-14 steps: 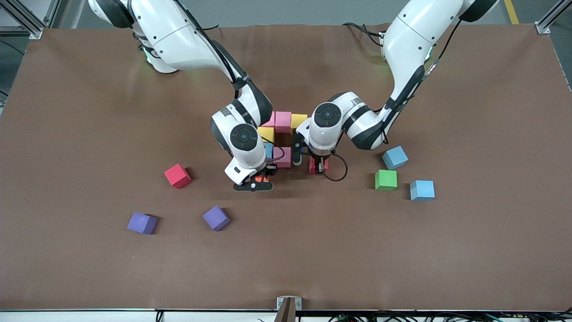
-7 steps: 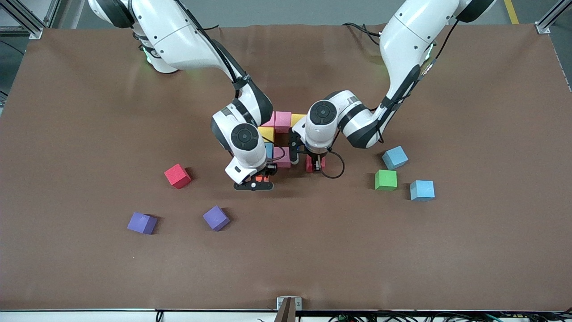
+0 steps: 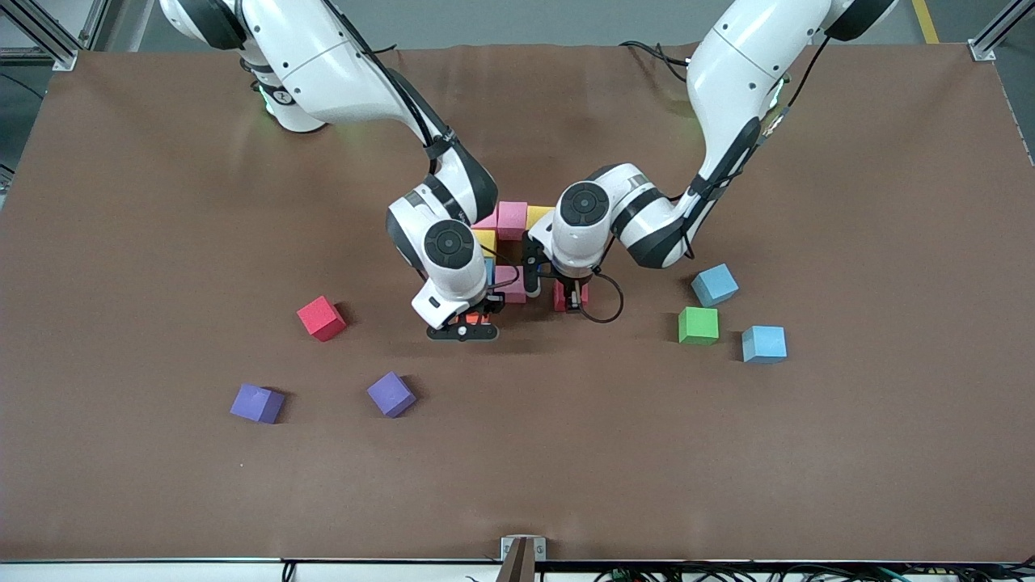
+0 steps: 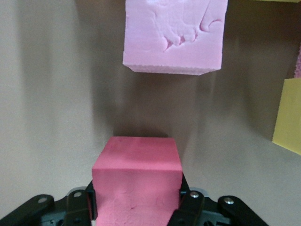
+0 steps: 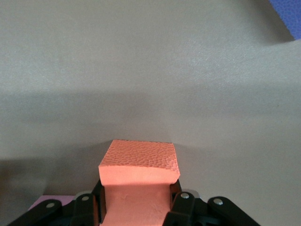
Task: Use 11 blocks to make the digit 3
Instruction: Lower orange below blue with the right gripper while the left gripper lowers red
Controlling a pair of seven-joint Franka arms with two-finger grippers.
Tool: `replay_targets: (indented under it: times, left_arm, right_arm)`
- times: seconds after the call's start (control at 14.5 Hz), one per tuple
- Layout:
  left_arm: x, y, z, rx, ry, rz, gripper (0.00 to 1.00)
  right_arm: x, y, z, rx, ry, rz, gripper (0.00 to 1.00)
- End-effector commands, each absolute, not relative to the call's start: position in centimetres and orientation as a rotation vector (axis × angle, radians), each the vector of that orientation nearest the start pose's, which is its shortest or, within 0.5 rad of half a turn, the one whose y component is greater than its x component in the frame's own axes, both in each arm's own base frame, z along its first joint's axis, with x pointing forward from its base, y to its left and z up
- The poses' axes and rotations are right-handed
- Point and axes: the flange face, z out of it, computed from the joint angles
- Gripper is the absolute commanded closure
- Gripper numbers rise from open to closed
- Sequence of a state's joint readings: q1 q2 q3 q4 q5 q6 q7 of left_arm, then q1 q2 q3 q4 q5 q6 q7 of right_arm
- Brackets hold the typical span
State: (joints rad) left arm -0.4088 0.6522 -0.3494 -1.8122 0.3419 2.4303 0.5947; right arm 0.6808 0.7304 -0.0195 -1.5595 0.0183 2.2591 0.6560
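Observation:
The partial figure of touching cubes sits mid-table: pink [image 3: 512, 218], pink, yellow [image 3: 540, 215], yellow [image 3: 483, 239], light blue [image 3: 486, 271] and pink [image 3: 511, 287]. My left gripper [image 3: 571, 301] is shut on a red block [image 4: 136, 179], low beside that last pink cube [image 4: 174, 35]. My right gripper [image 3: 462, 327] is shut on the orange block [image 5: 138, 181], low over the table beside the light blue cube. Loose blocks: red [image 3: 321, 318], green [image 3: 698, 325], light blue [image 3: 715, 284] and light blue [image 3: 764, 343].
Two purple cubes [image 3: 257, 403] [image 3: 391, 394] lie nearer the front camera, toward the right arm's end. One purple corner [image 5: 289, 14] shows in the right wrist view. Both arms crowd around the figure.
My left gripper has carried the red block a little closer to the pink cube. My right gripper has shifted slightly toward the left arm's end with the orange block.

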Motion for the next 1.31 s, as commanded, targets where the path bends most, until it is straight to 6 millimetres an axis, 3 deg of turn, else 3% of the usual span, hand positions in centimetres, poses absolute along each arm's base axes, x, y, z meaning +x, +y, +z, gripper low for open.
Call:
replay_targets:
  times: [0.0, 0.55, 0.76, 1.24]
  left_arm:
    - [48.7, -44.0, 19.3, -2.245, 2.173, -0.026, 0.76]
    - [48.7, -43.7, 19.3, -2.244, 2.17, -0.022, 0.75]
    - [48.8, -42.7, 19.1, -2.244, 2.166, -0.005, 0.74]
    - [49.1, -40.7, 21.5, -2.209, 2.144, 0.087, 0.73]
  right_arm:
    - [53.5, 43.9, 20.6, -3.171, 0.026, 0.07, 0.97]
    - [52.7, 43.7, 20.0, -3.192, 0.001, 0.111, 0.97]
    - [52.7, 43.7, 19.9, -3.197, -0.004, 0.121, 0.97]
    - [52.7, 43.7, 20.0, -3.196, -0.007, 0.119, 0.97]
